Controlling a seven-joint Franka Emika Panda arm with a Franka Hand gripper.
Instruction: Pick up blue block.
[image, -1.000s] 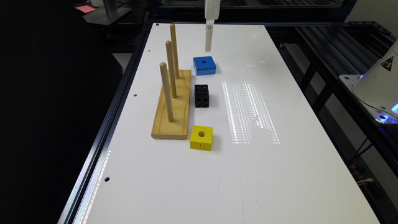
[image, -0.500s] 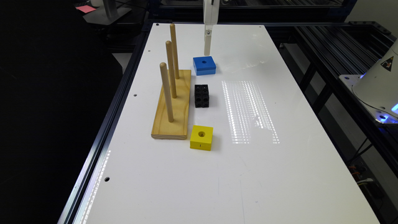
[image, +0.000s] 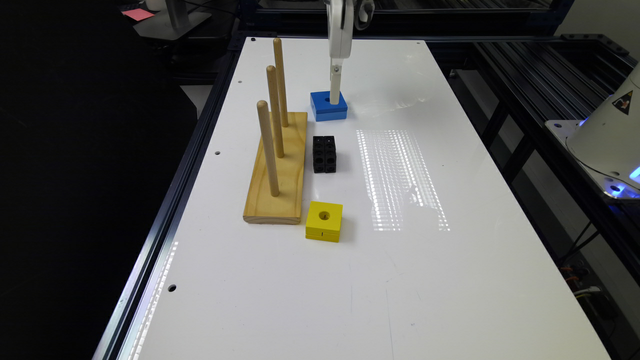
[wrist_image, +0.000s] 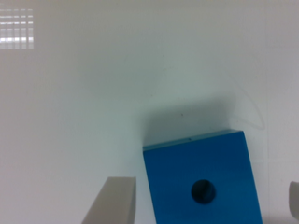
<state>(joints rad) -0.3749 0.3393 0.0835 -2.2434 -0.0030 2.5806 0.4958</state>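
The blue block (image: 324, 111) is flat and square with a round hole in its top, and it lies on the white table (image: 450, 250) just beyond the far end of the wooden peg board. My gripper (image: 334, 99) comes straight down over it, its white tip over the block's top in the exterior view. In the wrist view the gripper (wrist_image: 206, 189) is open. The blue block (wrist_image: 177, 182) lies below and between its two pale fingers (wrist_image: 117, 200), with a gap on each side and slightly askew to them.
A wooden base with three upright pegs (image: 279, 165) stands to the exterior view's left of the block. A black studded cube (image: 324, 154) and a yellow block with a hole (image: 324, 221) lie nearer the camera. The table's right half is bare white.
The gripper has come almost straight down towards the blue block and is still above it. The block and the other objects have not moved.
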